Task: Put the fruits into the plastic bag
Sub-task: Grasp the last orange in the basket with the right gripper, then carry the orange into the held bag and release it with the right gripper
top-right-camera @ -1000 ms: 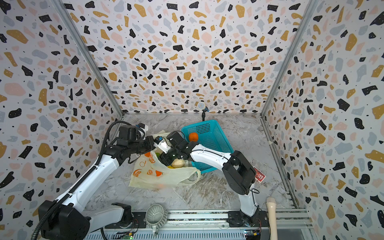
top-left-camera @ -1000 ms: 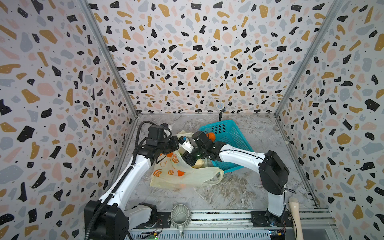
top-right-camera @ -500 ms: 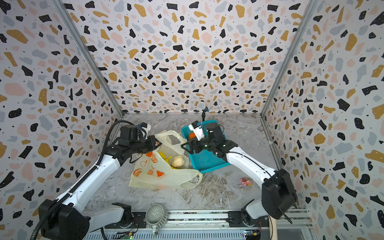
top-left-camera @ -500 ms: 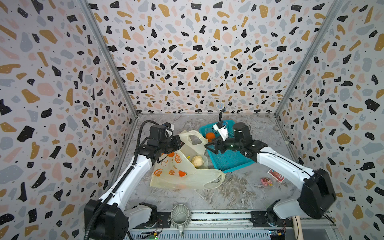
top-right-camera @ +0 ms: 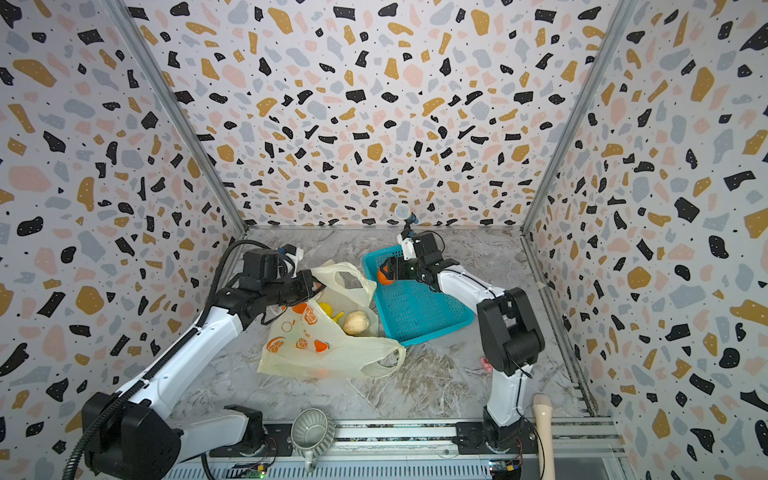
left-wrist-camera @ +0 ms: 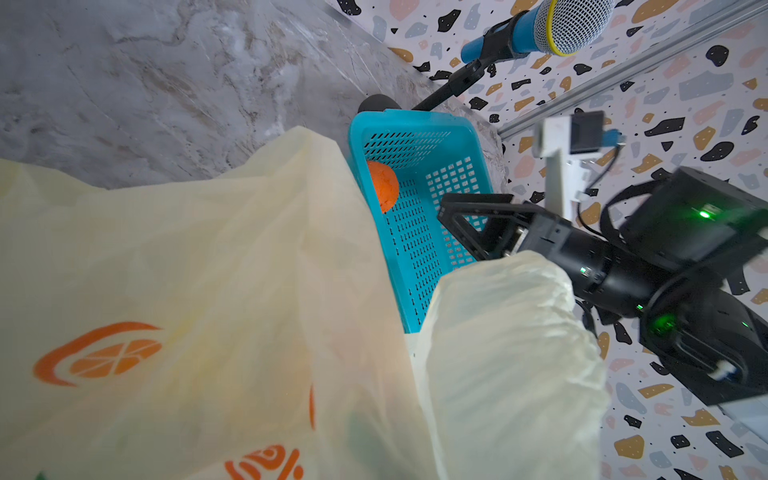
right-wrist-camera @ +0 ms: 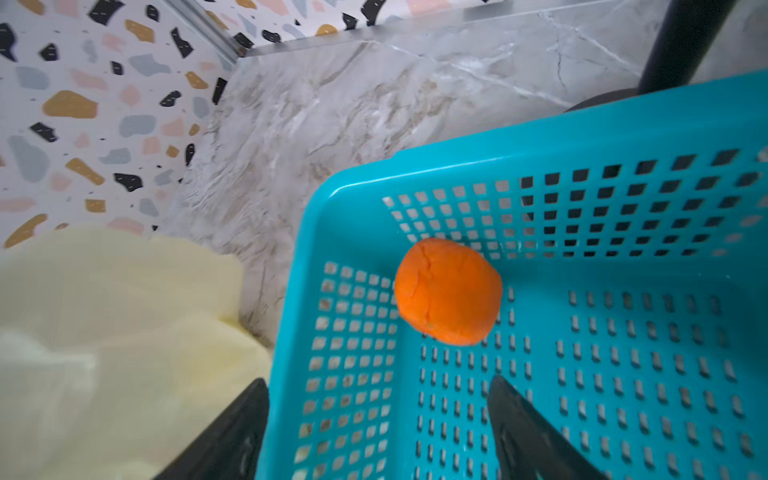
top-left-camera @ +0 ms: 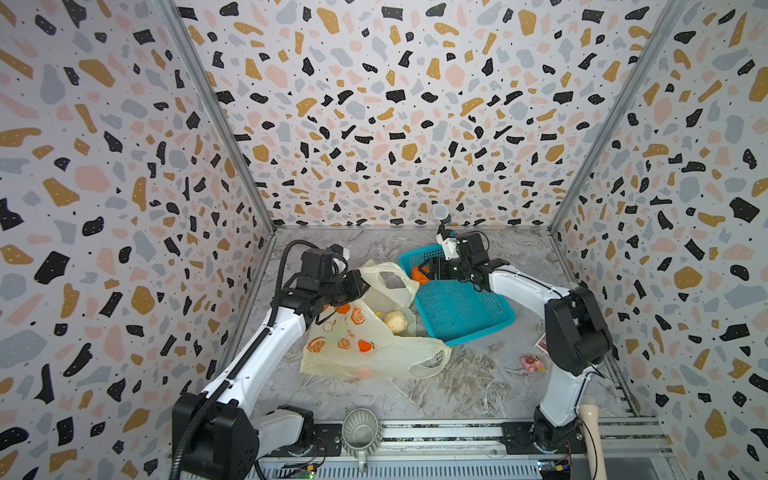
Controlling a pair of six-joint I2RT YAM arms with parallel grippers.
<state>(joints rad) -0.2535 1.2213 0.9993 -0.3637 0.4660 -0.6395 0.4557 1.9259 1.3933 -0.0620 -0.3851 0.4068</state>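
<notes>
L claw [top-left-camera: 362, 286] tips hidden by bag [top-left-camera: 374, 345], pink obj [top-left-camera: 532, 363] too sm to ID

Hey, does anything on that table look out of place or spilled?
A small pink item lies loose on the marble table near the right arm, apart from the plastic bag and teal basket; I cannot tell what it is.

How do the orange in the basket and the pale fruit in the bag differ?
The orange is bright orange, the pale fruit cream. The orange lies in the basket, before the open right gripper; the pale fruit lies in the open bag. Both roundish, neither held.
</notes>
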